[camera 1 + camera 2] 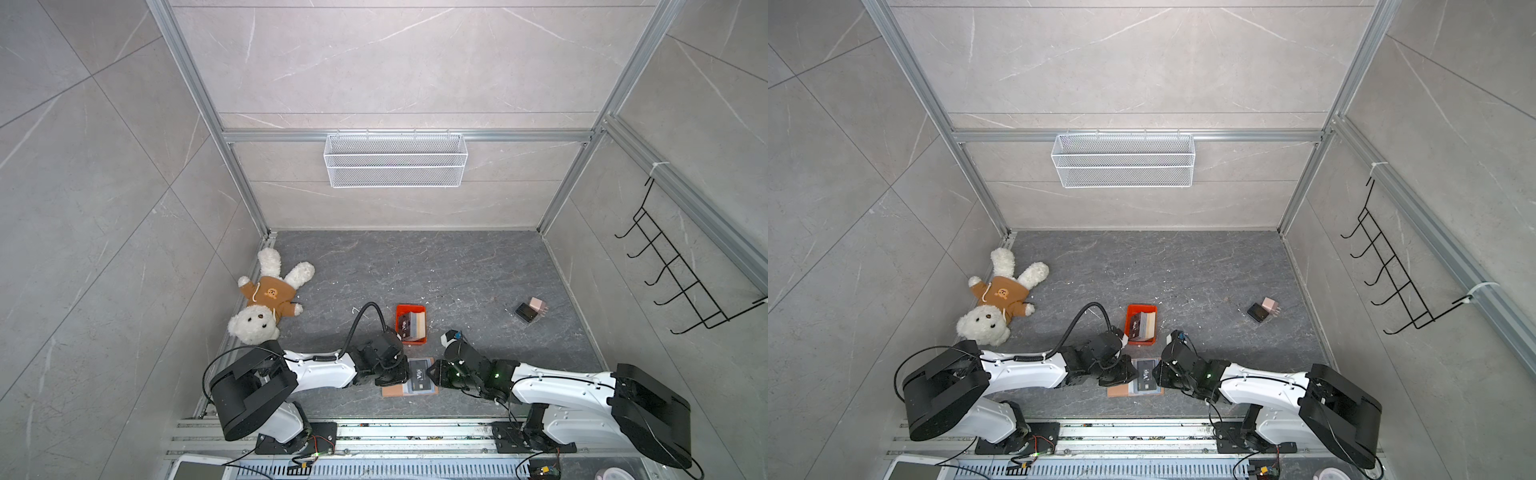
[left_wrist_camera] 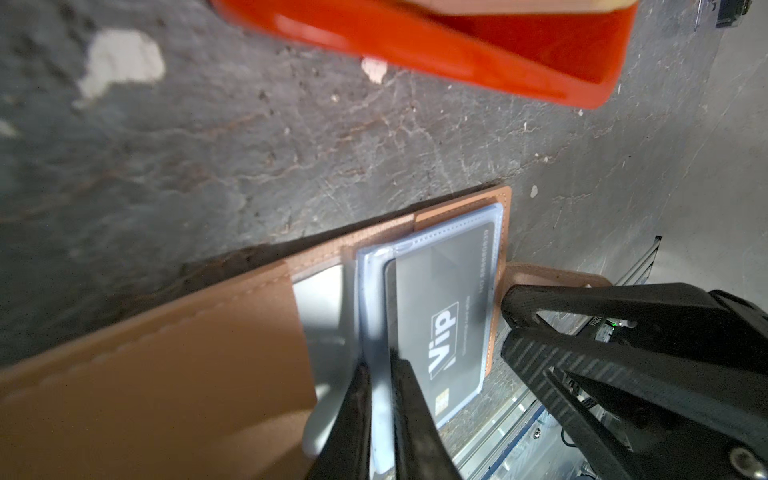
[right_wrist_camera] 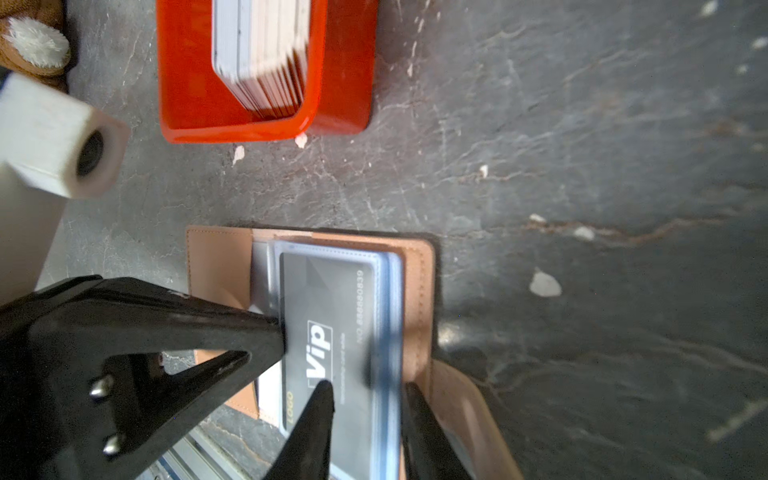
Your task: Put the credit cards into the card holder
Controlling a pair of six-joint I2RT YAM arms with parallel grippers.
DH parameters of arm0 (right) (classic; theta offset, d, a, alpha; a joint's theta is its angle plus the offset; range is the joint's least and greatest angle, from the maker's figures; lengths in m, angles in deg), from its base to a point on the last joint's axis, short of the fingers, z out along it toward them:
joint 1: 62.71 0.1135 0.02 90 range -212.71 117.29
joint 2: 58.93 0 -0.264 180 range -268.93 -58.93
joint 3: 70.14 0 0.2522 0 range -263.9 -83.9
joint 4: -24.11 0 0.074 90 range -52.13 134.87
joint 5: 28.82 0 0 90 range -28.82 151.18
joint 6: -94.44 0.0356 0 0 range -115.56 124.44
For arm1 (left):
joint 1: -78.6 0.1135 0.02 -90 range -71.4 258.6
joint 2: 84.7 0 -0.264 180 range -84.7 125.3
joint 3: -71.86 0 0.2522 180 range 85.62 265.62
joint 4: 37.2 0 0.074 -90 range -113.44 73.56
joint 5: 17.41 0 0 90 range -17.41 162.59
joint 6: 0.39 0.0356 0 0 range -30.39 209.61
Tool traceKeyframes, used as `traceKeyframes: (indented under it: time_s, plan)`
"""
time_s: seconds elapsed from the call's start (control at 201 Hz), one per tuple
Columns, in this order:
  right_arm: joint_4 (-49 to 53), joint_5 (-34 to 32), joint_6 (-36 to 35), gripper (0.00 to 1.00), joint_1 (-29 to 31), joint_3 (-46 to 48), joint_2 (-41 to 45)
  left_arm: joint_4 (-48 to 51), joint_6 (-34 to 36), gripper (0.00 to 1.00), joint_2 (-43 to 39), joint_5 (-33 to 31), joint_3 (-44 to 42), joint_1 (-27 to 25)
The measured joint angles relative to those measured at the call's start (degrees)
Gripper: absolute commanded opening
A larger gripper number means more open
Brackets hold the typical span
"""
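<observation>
Left claw (image 2: 381, 374): narrowed, closed on the lip of the clear sleeve (image 2: 370, 291).
VIP credit card (image 1: 419, 374): lodged in that sleeve, 3 o'clock of the claw; long axis 12–6.
Card holder (image 1: 391, 392): laid open on the tabletop (image 1: 478, 270).
Right claw (image 3: 368, 386): part-open, set at the holder's 3 o'clock edge.
Credit cards (image 1: 413, 324): stacked in orange-red tray (image 1: 409, 307), 12 o'clock.
</observation>
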Motion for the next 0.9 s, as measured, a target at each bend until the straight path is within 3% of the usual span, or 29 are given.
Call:
traceKeyframes:
  time_s: [0.896]
  plan:
    - [-2.2,1.3,-0.6,0.31,0.0,0.0,-0.1,-0.7,0.0,0.12,0.6,0.0,0.0,0.0]
